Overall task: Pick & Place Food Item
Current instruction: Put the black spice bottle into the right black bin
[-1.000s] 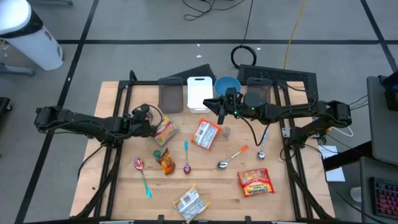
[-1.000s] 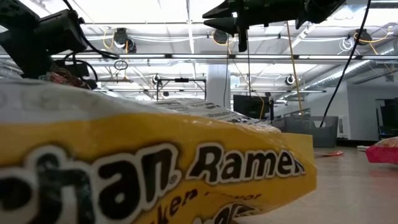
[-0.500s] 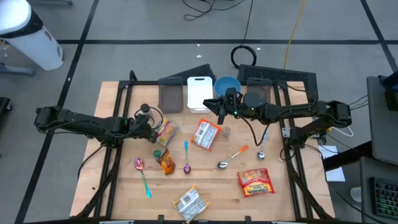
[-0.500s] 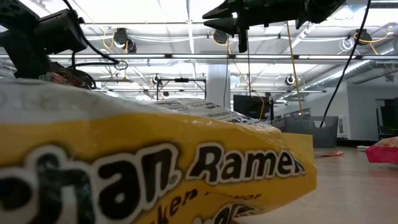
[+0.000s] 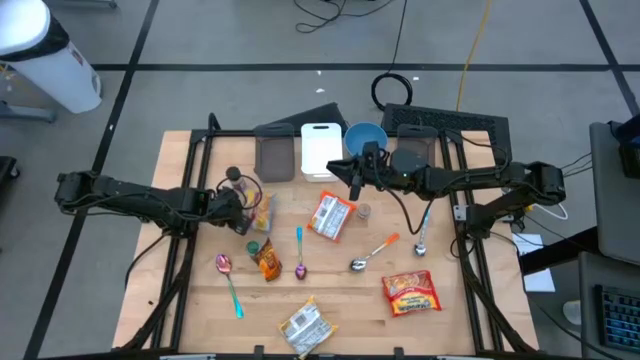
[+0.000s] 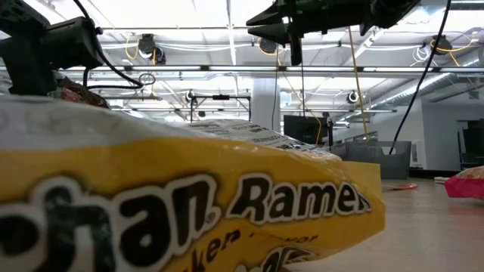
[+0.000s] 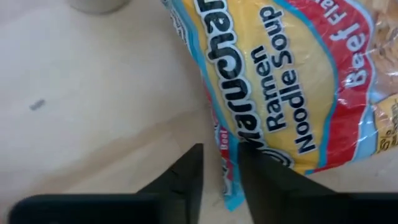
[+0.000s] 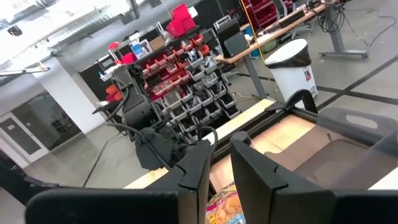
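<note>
1. Task item: the beef ramen packet (image 5: 264, 211) lies flat on the wooden table (image 5: 450, 310), in its left-centre area, just beside a small dark-capped jar (image 5: 236, 176) and near an orange snack bag (image 5: 268, 260).

2. Key relation: the packet lies directly ahead of my left gripper (image 5: 243, 209), on the side toward the table's centre. In the left wrist view the crimped end seam of the packet (image 7: 292, 74) sits between my two fingers (image 7: 186, 177), so contact is on the packet's near edge, not on its body.

3. Long axis: in the high view the packet runs roughly front-to-back with a slight tilt, crosswise to my left arm's line of approach. I judge that the seam is the only thin part the jaws can span from this heading.

4. Left hand state: the fingers stand narrowly apart with the seam in the gap. I cannot tell whether they are pressing on it.

5. Left arm pose: stretched low and nearly level from the table's left edge toward the centre, wrist close to the surface.

6. Nearer arm: my left, clearly. My right gripper (image 5: 357, 178) hangs raised near the white cutting board (image 5: 320, 150) and blue bowl (image 5: 366, 137), well apart from the packet, fingers a small way apart and holding nothing.

7. Risk, as I judge it: a seam-only grip may slip or let the packet swing on lifting.
</note>
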Controlling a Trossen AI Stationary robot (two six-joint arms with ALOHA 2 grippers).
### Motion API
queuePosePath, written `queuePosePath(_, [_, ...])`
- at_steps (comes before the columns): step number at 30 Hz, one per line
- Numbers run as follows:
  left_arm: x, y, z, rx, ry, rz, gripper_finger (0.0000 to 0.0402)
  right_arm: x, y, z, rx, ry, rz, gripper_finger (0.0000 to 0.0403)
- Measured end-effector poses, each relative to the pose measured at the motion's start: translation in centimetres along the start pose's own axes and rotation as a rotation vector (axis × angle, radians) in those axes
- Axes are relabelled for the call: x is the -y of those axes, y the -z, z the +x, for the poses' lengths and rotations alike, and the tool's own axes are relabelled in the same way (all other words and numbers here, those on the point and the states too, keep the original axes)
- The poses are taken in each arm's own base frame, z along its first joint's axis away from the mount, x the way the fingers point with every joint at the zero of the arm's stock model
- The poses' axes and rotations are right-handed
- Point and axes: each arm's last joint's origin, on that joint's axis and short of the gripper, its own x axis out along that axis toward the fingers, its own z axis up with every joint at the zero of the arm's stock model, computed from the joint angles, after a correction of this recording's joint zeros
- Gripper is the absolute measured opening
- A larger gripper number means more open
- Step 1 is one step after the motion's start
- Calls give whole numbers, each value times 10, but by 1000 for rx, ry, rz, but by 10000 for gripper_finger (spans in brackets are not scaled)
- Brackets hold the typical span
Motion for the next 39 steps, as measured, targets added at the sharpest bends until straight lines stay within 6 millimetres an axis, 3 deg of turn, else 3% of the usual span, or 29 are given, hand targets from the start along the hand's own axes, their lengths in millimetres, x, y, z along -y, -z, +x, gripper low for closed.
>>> queuePosePath(9, [1,1,0,-40,26,-54,273,0,1,0,-7,3,1,61])
queuePosePath(16, [7,-4,-7,-29,53,-28,348,0,1,0,-8,2,1,61])
queuePosePath(21, [11,-12,-23,130,-20,8,357,0,1,0,-8,2,2,61])
queuePosePath(27, [-2,-5,-37,307,-153,-47,341,0,1,0,-9,3,2,61])
queuePosePath(33, [-7,3,-32,527,-146,-163,326,1,1,0,-16,8,2,61])
queuePosePath(39, [-9,9,-19,558,-140,-144,324,1,2,0,-19,10,2,61])
